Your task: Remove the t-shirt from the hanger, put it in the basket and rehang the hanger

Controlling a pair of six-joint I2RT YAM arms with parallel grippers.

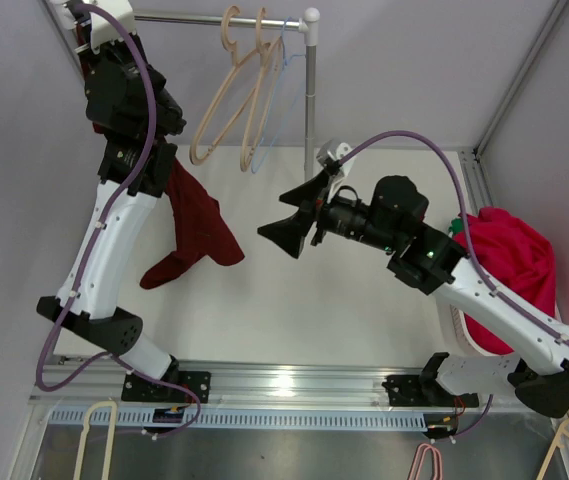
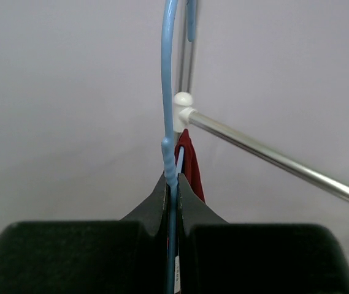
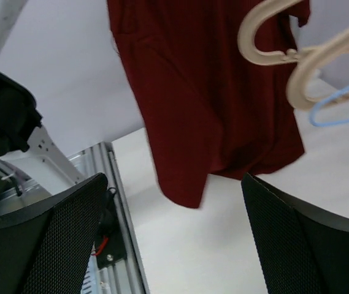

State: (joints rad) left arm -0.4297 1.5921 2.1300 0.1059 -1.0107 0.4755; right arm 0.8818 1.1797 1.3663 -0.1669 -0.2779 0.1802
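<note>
Beneath the left gripper point(image 2: 173, 187) clenching its hanger point(image 2: 167, 92), the t-shirt point(image 1: 196, 225) dangles (not yet off); the open right gripper point(image 1: 286, 215) must seize it.

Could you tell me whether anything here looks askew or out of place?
Yes: the dark red t-shirt hangs bunched and lopsided, drooping to one side of the blue hanger pinched in the left tool, rather than spread evenly. Nothing looks spilled or damaged.

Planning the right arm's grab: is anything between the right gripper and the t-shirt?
Nothing visible. The open right gripper faces the hanging body of the t-shirt with only open space between them. The beige hangers on the rail sit off to one side, overlapping only the shirt's upper corner in the wrist view.
</note>
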